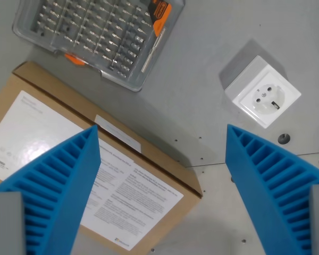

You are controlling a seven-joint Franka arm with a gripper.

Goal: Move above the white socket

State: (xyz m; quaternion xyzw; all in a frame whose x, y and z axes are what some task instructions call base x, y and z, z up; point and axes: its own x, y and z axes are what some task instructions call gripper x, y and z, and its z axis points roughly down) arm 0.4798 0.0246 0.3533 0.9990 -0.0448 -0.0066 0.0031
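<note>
The white socket is a small square block with a round two-pin outlet on top. It sits on the grey table at the wrist view's upper right. My gripper is open and empty, its two blue ribbed fingers reaching up from the bottom corners. The socket lies above and just beyond the tip of the finger at the wrist view's right, not between the fingers. The gripper is high above the table.
A brown cardboard box with white printed labels lies under the finger at the wrist view's left. A clear plastic case of screwdriver bits sits at the top left. Screw holes dot the grey surface at the right edge.
</note>
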